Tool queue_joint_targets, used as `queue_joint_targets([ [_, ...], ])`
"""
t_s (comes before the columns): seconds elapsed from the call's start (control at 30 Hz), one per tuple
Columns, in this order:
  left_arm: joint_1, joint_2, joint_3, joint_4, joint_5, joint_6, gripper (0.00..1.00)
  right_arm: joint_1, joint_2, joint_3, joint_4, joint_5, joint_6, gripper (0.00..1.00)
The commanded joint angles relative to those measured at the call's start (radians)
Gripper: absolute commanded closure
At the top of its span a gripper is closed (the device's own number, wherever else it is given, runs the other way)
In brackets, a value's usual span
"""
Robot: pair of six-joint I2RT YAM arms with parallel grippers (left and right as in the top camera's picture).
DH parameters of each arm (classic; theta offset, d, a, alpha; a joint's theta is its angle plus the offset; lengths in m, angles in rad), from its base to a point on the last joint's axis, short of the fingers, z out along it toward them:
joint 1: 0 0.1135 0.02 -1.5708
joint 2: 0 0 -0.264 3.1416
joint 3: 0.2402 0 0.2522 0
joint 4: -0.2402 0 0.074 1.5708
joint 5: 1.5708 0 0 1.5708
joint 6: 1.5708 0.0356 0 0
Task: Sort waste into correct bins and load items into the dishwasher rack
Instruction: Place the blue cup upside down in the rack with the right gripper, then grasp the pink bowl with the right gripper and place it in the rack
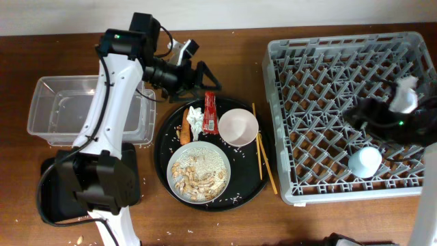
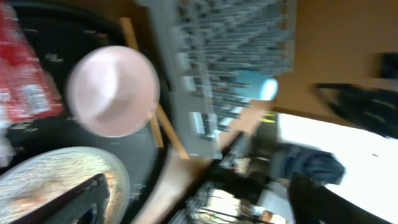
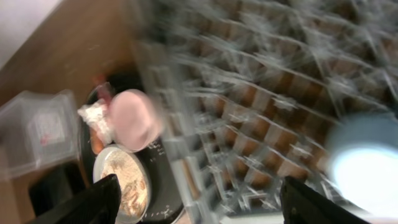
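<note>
Nearest the robot, the plate [image 1: 171,167] sits heaped with food scraps [image 1: 198,179] on the round black tray [image 1: 164,147]. Just beyond it lie the bowl [image 1: 238,126], the tissue [image 1: 195,118] and the red wrapper [image 1: 209,111]. The left gripper [image 1: 210,77] hovers at the tray's far rim, jaws spread wide and empty (its wrist view agrees). Best play looks like coming down on the wrapper's far end, clear of the tissue, and pinching across its narrow width. Farther right, the cup [image 1: 365,162] lies in the rack [image 1: 273,102], with the right gripper [image 3: 202,202] spread wide above it, carrying nothing.
</note>
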Motion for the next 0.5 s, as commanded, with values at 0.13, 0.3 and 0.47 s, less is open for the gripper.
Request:
queue_joint_targets([
  [0.13,-0.052,-0.015,0.021,-0.051,-0.552,-0.074,0.26,0.422,0.029,0.014,0.102,0.035,0.045,0.32],
  [0.3,0.061,-0.110,0.105,-0.079,-0.592,-0.113,0.26,0.661,0.197,0.013,0.182,0.353,0.216,0.34],
  [0.47,0.183,-0.284,0.117,-0.097,-0.685,-0.172,0.25,0.756,0.397,0.013,0.250,0.401,0.254,0.43],
])
